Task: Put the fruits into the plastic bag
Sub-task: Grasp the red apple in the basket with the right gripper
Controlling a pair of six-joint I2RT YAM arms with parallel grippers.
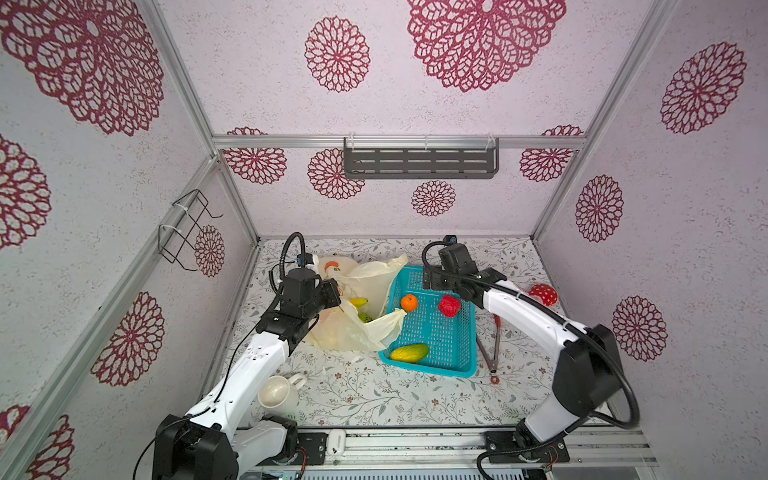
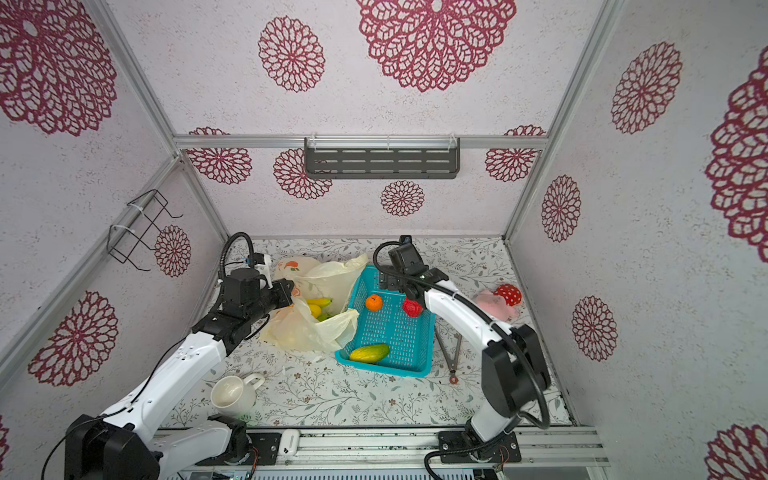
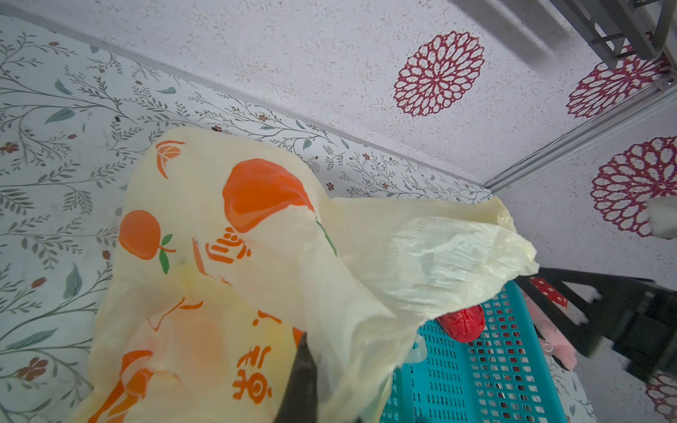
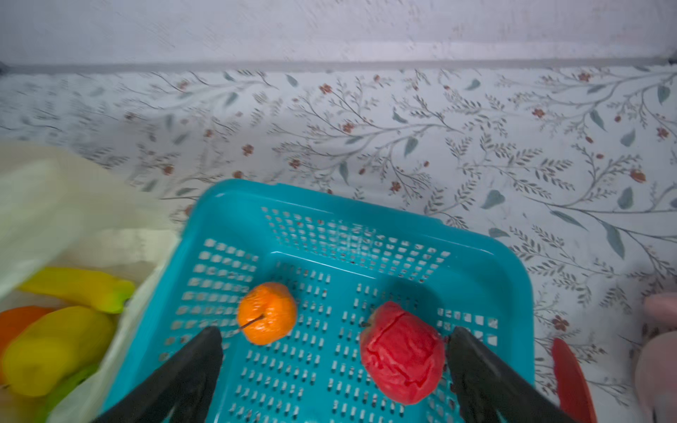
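Left pincer pinches plastic bag printed with orange characters.

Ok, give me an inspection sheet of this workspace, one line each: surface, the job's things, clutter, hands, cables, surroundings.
Surface: table with a floral-print cover.
Job's things: plastic bag held open, banana and other fruit inside; orange, red apple and mango lie in the teal basket.
Clutter: mug standing upright, tongs beside the basket, mushroom plush at the far right.
Hands: left hand shut on the bag's edge; right hand open over the basket, one finger next to the apple.
Cables: black cable loops on both arms, no snag seen.
Surroundings: grey shelf on the back wall, wire rack on the left wall.
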